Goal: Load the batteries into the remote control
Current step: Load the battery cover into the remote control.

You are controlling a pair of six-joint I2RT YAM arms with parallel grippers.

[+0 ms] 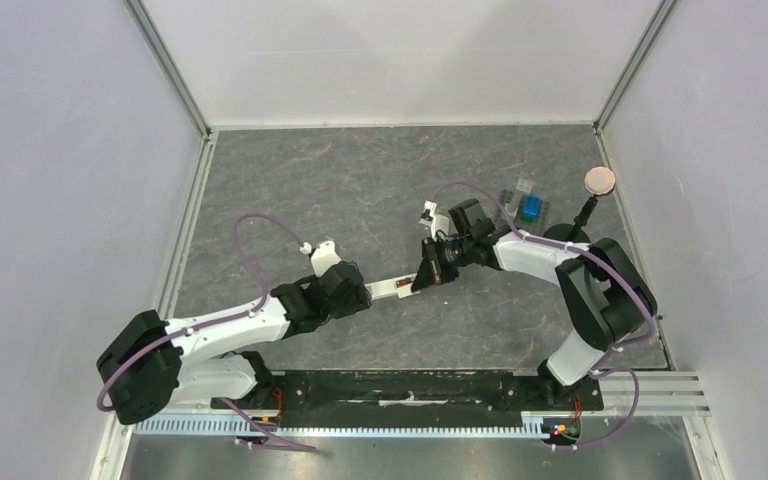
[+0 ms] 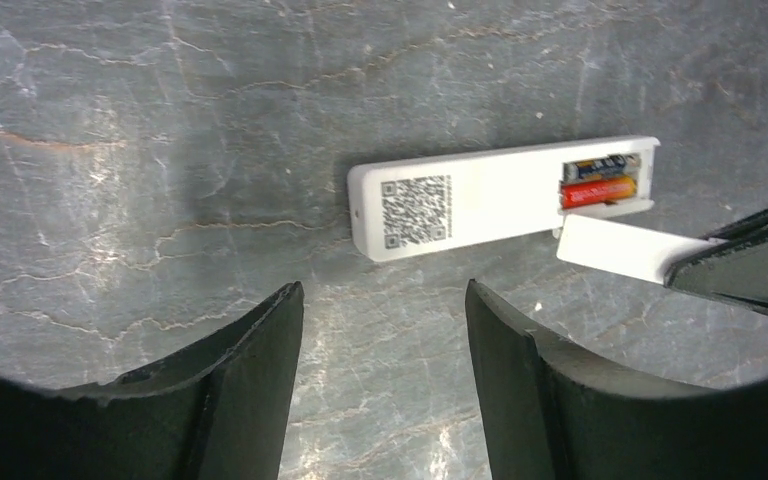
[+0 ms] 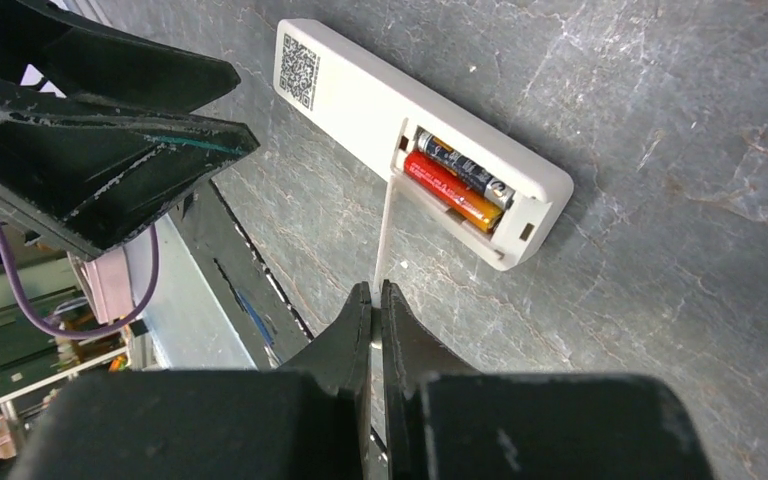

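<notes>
1. The table (image 1: 360, 180) carries everything. The remote (image 2: 480, 195) lies on it between the two arms, back up with the code sticker showing. Its battery bay is open at the end nearer the right arm.
2. My left gripper (image 2: 382, 300) is spread wide and holds nothing. It hovers just short of the remote's sticker end and does not touch it.
3. My right gripper (image 3: 372, 295) is pinched closed on the cover (image 3: 382, 230). It holds the cover by one end, and the free end reaches the lip of the bay. I can't tell whether the cover touches the remote or stops just short.
4. From the left wrist the cover (image 2: 620, 248) lies just beside the bay rather than over it, so the bay is not yet closed.
5. The batteries (image 3: 457, 178) sit side by side inside the bay, the dark one against the far wall and the red one nearer the cover. Both look fully seated.
6. I judge the loading itself done, and the step in hand is refitting the cover.
7. Next I need to tip the cover flat, square it to the bay and press or slide it home. The remote lies loose, so I'd bring the left fingers onto its sticker end first to stop it skating.
</notes>
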